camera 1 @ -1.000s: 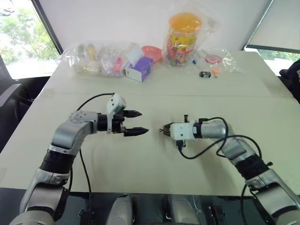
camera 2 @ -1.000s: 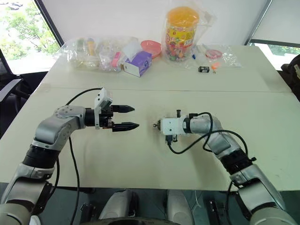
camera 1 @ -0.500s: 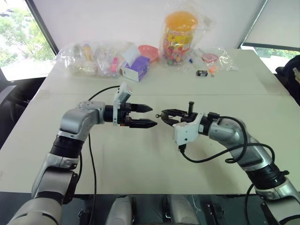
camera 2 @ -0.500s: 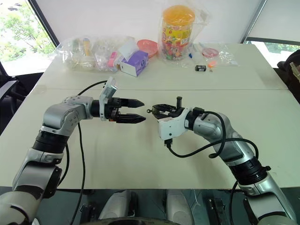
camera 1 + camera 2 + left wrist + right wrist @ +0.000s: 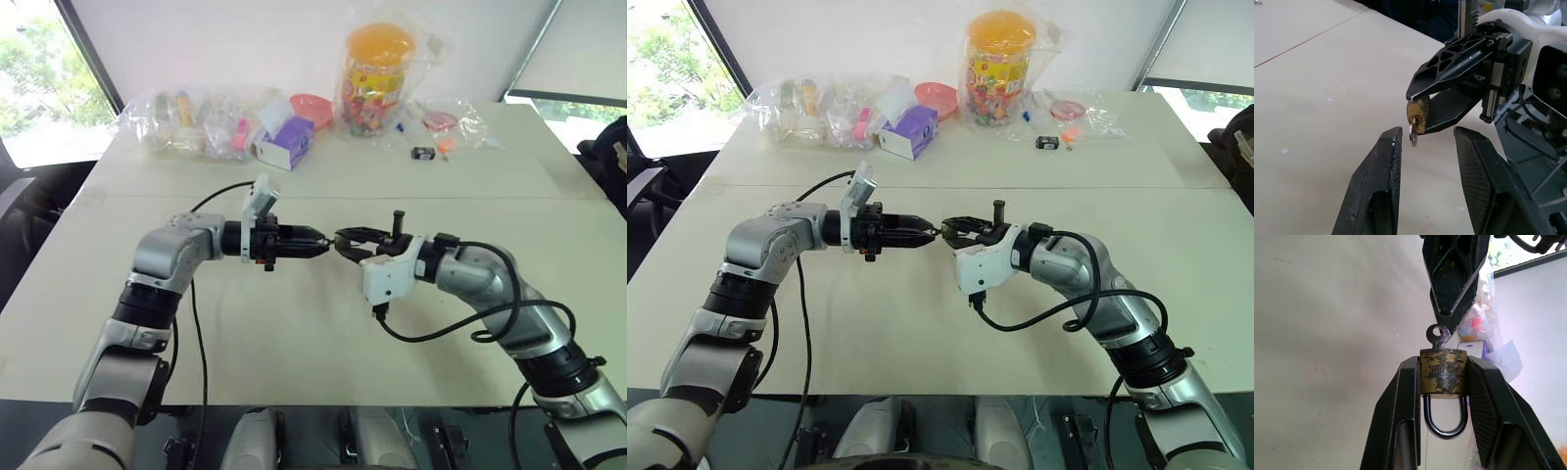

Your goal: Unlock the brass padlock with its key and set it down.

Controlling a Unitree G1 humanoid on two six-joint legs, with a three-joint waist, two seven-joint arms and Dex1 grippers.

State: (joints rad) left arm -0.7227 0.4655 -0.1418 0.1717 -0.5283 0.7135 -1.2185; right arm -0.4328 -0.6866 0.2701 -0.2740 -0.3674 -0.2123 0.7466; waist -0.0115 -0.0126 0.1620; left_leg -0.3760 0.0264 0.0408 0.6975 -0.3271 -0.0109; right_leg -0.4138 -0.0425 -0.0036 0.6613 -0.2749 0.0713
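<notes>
My two head views look forward and down from above the arms onto the worktop (image 5: 313,333), taking in the same stretch from near edge to far edge. My left wrist view looks close along its own fingers (image 5: 1378,191) at the brass padlock (image 5: 1417,115). My right wrist view, equally close, faces the same padlock from the opposite side.

Brass padlock (image 5: 1443,371) too small to make out in head views, sides covered by right gripper (image 5: 1443,382) fingers; key (image 5: 1438,335) shaft buried in lock.
</notes>
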